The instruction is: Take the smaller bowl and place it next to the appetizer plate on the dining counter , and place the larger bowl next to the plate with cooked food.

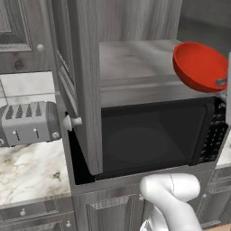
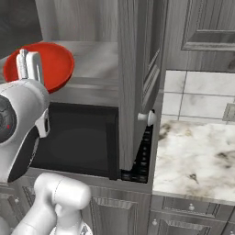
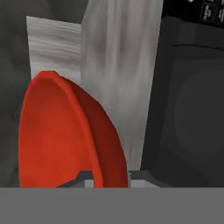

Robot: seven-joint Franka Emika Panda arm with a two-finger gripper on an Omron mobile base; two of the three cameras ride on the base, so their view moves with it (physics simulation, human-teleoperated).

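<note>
Red bowl (image 1: 200, 66) hung tilted in front of the open cupboard shelf (image 1: 135, 63), above the microwave (image 1: 153, 137). Pincer (image 2: 28, 64) was pinched on its rim, one finger inside, one outside; the bowl stood on edge just past the fingertips in the hand view. To carry it well: draw back slowly, clear the cupboard door (image 2: 135, 82), keep the grip firm, avoid swinging.

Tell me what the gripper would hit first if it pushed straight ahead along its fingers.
Apart from the red bowl the gripper is shut on, probably the open cabinet's grey wood shelf, beside the black microwave; depth is unclear.
</note>
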